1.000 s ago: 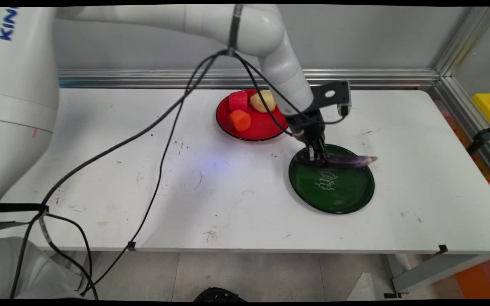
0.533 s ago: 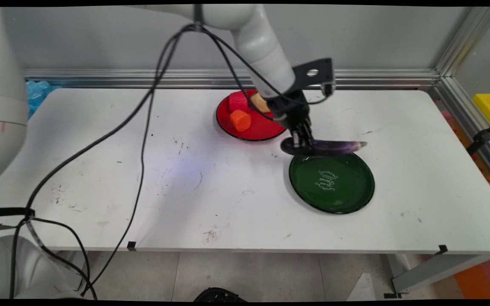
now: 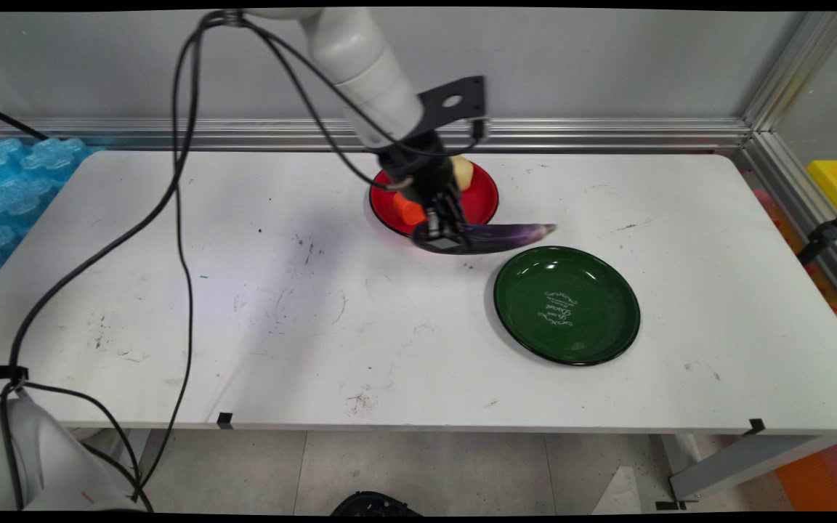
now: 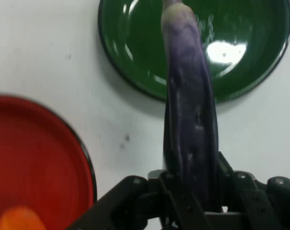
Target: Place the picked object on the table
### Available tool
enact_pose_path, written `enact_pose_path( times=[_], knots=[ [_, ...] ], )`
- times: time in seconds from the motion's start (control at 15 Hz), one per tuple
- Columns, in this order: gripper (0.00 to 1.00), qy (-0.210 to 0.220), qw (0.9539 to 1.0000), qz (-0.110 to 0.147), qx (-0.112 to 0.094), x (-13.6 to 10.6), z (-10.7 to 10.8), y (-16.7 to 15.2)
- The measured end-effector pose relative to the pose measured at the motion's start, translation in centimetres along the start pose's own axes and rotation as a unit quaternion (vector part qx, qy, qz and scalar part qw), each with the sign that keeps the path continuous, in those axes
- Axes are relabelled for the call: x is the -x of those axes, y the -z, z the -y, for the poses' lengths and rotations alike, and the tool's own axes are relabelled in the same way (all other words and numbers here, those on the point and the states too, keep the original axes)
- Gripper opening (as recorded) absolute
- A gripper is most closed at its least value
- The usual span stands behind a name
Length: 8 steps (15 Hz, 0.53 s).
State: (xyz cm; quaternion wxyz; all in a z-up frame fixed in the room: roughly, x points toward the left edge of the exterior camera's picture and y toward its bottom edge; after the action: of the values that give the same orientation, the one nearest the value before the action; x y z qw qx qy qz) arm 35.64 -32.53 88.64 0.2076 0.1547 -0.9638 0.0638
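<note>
Clenched hand (image 3: 445,234) gripping purple eggplant (image 3: 506,234) by its thick end, lifted off the worktop (image 3: 244,305) between red plate (image 3: 487,200) and green plate (image 3: 567,305), long axis level, tip pointing right.

Eggplant lifted clear of the green plate and carried left

The black two-finger gripper (image 3: 446,231), clamped on the thick end of the long purple eggplant (image 3: 495,235), has risen off the round green plate (image 3: 567,303) and travelled left. It now hangs over the near edge of the round red plate (image 3: 482,203), with the green plate below and to its right, no longer under the eggplant.
</note>
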Motion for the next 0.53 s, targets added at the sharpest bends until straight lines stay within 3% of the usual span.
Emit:
enact_pose_path(
  times=[0.53],
  knots=[
    [0.0, 0.029, 0.9992, 0.026, 0.0, 6.0, -0.7, -0.4]
  ],
)
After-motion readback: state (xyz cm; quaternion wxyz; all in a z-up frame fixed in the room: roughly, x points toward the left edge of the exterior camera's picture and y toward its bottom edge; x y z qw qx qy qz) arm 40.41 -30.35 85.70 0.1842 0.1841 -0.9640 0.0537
